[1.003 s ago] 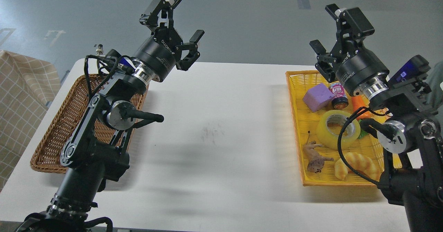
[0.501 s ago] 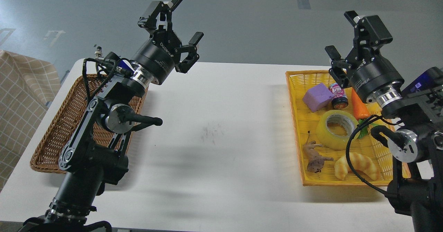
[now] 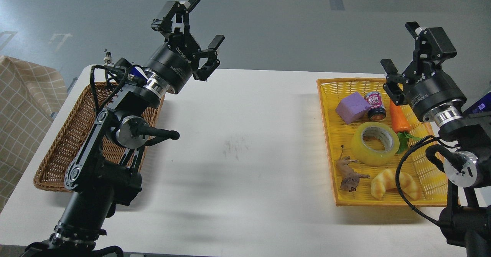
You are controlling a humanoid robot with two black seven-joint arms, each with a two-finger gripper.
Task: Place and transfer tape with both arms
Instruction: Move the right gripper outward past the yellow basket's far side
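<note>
The tape (image 3: 375,143), a translucent yellow roll with a grey-white core, lies flat in the middle of the yellow tray (image 3: 328,107) at the right. My right gripper (image 3: 400,46) is open and empty, raised above the tray's far right corner, well above and behind the tape. My left gripper (image 3: 205,20) is open and empty, held high above the table's far left, past the brown wicker basket (image 3: 57,157).
In the tray with the tape are a purple block (image 3: 352,107), a small can (image 3: 375,105), a carrot (image 3: 399,118), a toy animal (image 3: 347,173) and a croissant (image 3: 395,184). The white table (image 3: 238,145) lies between basket and tray. A checked cloth (image 3: 23,107) hangs at far left.
My right arm has swung to the right and lowered a little, uncovering the carrot and tape. My left gripper has drifted slightly left.
</note>
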